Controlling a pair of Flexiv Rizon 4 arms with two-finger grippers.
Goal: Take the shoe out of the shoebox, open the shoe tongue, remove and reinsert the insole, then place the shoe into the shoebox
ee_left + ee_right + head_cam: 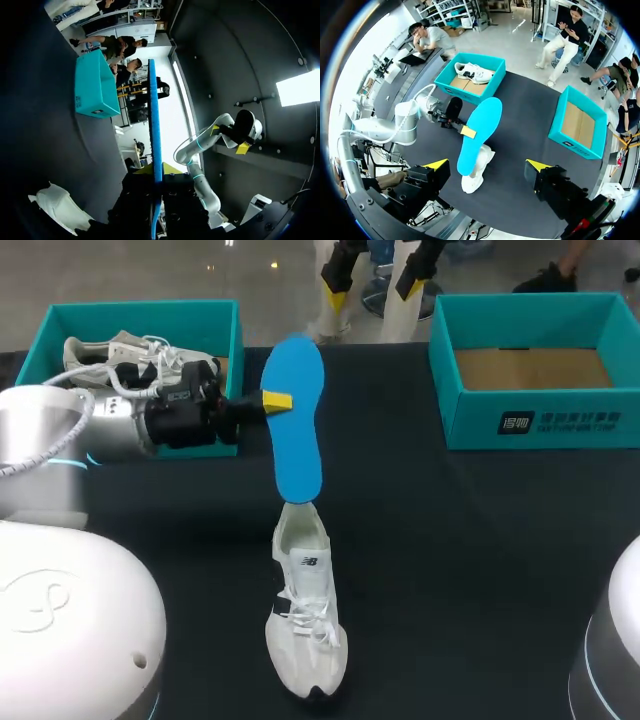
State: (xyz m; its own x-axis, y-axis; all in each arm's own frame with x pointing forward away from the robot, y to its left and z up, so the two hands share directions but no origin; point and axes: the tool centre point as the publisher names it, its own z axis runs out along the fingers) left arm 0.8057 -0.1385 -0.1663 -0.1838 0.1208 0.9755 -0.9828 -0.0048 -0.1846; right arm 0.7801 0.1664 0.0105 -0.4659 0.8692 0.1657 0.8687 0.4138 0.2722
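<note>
A blue insole point(298, 420) hangs above the table, my left gripper point(275, 400) shut on its edge near the wide end. In the left wrist view the insole point(155, 125) runs edge-on between the yellow fingertips point(172, 169). Its narrow end is over the heel opening of a white shoe point(305, 620) lying on the black table; whether they touch I cannot tell. My right gripper point(487, 165) stands open high above the table, nothing between its fingers, looking down on insole point(480, 132) and shoe point(470, 180). An empty teal shoebox point(535, 415) stands at the back right.
A second teal box point(215, 325) at the back left holds another white shoe point(130, 360), just behind my left arm. The right box point(580, 122) shows a bare cardboard floor. Black tabletop point(470, 570) spreads around the shoe.
</note>
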